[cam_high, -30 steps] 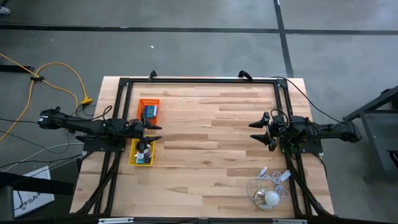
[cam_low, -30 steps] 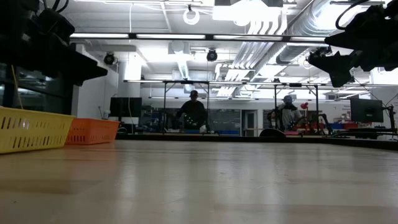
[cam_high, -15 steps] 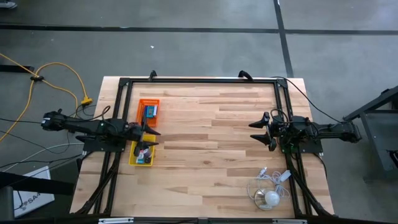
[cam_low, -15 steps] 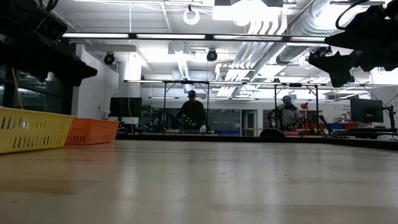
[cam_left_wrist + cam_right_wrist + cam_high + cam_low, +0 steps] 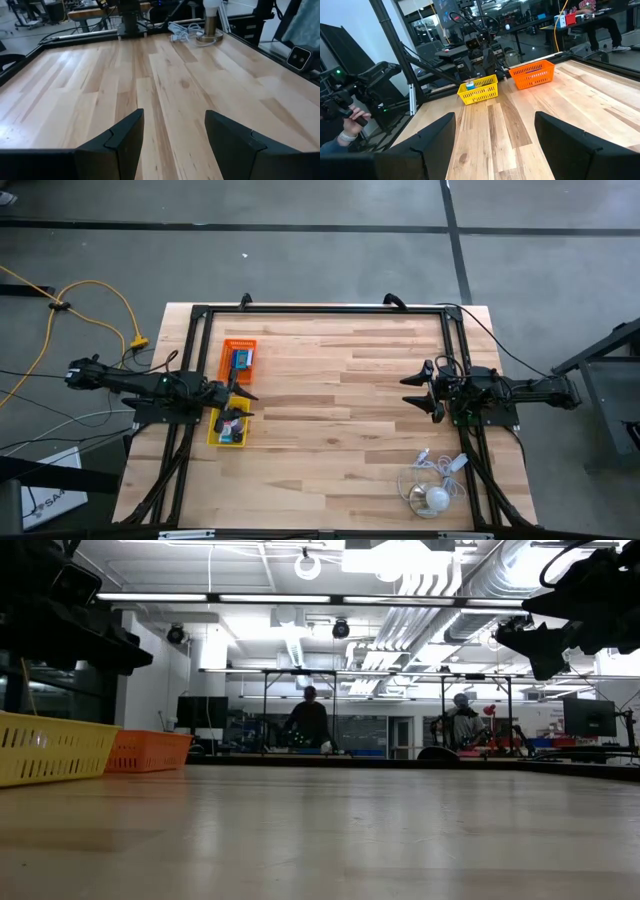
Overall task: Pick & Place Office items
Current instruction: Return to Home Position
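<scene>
Your left gripper (image 5: 241, 396) hangs at the table's left side, above the gap between the two baskets, with its dark fingers (image 5: 122, 142) spread and nothing but bare wood between them. I read that as release done and the arm holding still. The small coloured office items (image 5: 232, 431) lie inside the yellow slotted plastic basket (image 5: 211, 432). One blue-and-white piece (image 5: 242, 359) sits apart in the orange slotted plastic basket (image 5: 226, 352) just beyond it, which suggests you are sorting by kind. From the level camera the left arm rides well above both basket rims, so a retreat should not snag them.

Your right gripper (image 5: 407, 391) waits across the pale wooden plank table (image 5: 340, 420), also spread wide and holding nothing. It is parked near its own base, well apart from the work.

The white cable bundle with a round white piece (image 5: 430, 486) rests at the right near corner, away from both arms.

Writing — none that you can read on baskets or items. The lettering on the white sheet on the floor (image 5: 52, 498) begins with SA, but the rest is too small to make out.
</scene>
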Controlling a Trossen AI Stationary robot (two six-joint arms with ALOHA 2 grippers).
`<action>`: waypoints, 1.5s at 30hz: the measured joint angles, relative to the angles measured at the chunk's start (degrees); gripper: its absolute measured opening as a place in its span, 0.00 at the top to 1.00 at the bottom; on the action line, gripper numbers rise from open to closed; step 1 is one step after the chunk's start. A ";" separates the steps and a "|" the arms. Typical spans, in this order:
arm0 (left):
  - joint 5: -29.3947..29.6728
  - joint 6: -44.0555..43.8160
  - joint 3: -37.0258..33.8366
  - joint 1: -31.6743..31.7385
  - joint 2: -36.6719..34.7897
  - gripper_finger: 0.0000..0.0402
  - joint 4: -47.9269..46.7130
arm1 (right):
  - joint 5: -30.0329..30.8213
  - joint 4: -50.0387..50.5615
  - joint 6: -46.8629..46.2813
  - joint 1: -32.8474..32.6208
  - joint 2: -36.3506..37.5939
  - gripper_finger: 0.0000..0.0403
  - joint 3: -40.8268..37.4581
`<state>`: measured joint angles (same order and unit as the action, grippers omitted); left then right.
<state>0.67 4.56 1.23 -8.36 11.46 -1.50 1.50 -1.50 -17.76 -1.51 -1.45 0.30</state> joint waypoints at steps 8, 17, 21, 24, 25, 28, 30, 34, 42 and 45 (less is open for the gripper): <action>0.11 0.00 0.00 0.00 0.06 0.49 -0.02 | -0.01 0.00 0.00 0.00 0.00 0.36 0.00; 0.31 0.00 -0.02 0.00 0.04 0.49 1.14 | 0.00 0.00 0.00 0.00 0.00 0.36 -0.01; 0.35 -0.30 -0.03 0.00 0.06 0.49 2.63 | 0.00 0.00 0.00 0.01 0.00 0.36 0.00; 0.35 -0.48 -0.02 0.00 0.02 0.49 4.16 | 0.00 0.00 0.00 0.00 0.00 0.36 0.00; 0.35 -0.27 -0.04 0.00 0.02 0.49 4.38 | -0.01 0.00 0.00 0.00 0.00 0.36 0.01; 0.35 -0.28 -0.04 0.00 0.04 0.49 4.92 | 0.00 0.00 0.00 0.00 0.00 0.36 -0.01; 0.33 -0.93 -0.04 0.00 0.04 0.49 4.94 | 0.00 0.00 0.00 0.01 0.00 0.36 -0.01; 0.33 -1.81 -0.03 0.00 0.04 0.49 5.03 | -0.02 0.00 0.00 0.00 0.00 0.36 0.01; 0.31 -1.95 -0.03 0.00 0.04 0.49 5.18 | 0.00 0.00 0.00 0.01 0.00 0.36 0.01; 0.31 -1.97 -0.03 0.00 0.04 0.49 5.20 | -0.01 0.00 0.00 0.00 0.00 0.36 0.01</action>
<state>0.97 2.59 1.21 -8.36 11.51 3.70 1.49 -1.50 -17.76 -1.52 -1.45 0.32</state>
